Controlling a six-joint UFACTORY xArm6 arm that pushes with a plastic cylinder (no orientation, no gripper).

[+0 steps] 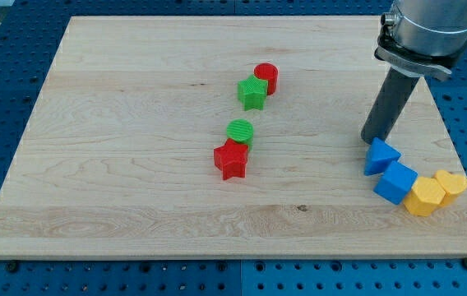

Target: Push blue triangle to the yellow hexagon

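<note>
1. Eight blocks lie on the wooden tabletop [135,189], in two loose groups; none sits inside any container.
2. My tip [371,141] stands at the view's right, just above the blue triangle [380,155] and touching or almost touching its upper left corner.
3. Fingers: the arm ends in a plain dark rod [388,103], so I cannot tell any apart or together state.
4. The blue triangle lies near the tabletop's right edge; just below and to its right sits the blue cube [395,182], touching it or nearly so.
5. The yellow hexagon [424,197] rests against the blue cube's right side, and a yellow heart [451,182] sits just beside the hexagon at its upper right.
6. The blue cube lies between the blue triangle and the yellow hexagon.
7. Near the tabletop's middle, a red cylinder [267,78] touches a green star [252,94] at its lower left.
8. Below them, a green cylinder [239,131] touches a red star [232,160].
</note>
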